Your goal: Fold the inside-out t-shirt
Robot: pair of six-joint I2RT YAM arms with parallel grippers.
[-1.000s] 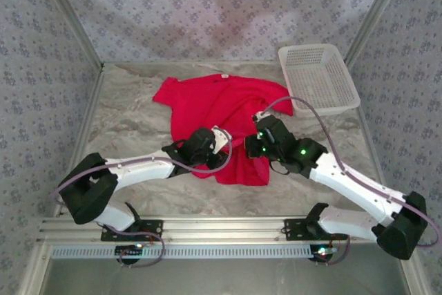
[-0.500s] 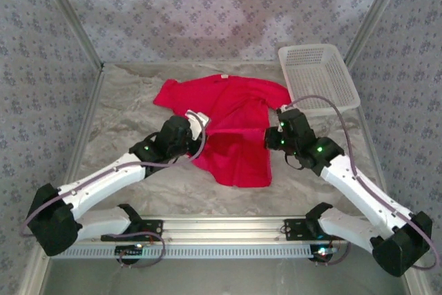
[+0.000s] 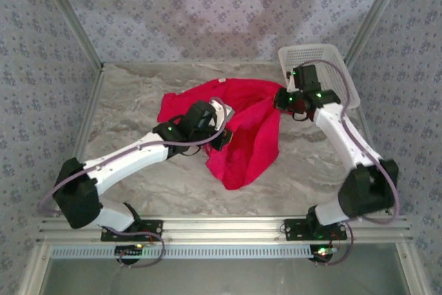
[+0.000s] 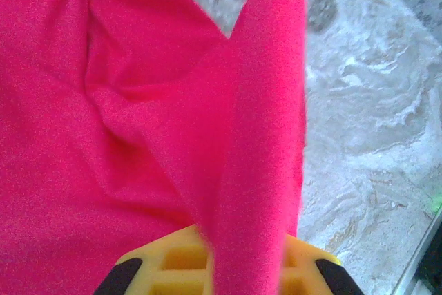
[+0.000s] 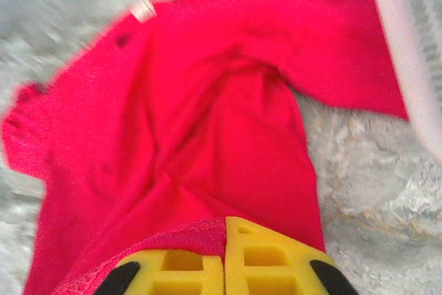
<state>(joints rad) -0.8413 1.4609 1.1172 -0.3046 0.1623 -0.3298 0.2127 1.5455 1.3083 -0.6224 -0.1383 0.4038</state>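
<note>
Inside-out t-shirt (image 3: 248, 129) is mid-table (image 3: 131, 108), bunched, not flat. One lobe trails toward the near edge and the top edge runs up to the far right, just beside the white mesh basket (image 3: 338, 67).

Left tool (image 3: 221, 132) is shut on the shirt near its middle. The left wrist view shows a red fold running up from between the yellow pads (image 4: 173, 264), with marble table visible to the right.

Right tool (image 3: 280, 99) is at the shirt's far-right end, next to the basket. The right wrist view shows its pads (image 5: 266, 253) practically together, with red fabric bunched over the left pad; it looks pinched. Cloth runs between the two tools.

White neck tag (image 5: 143, 10) is at the far edge of the shirt.
</note>
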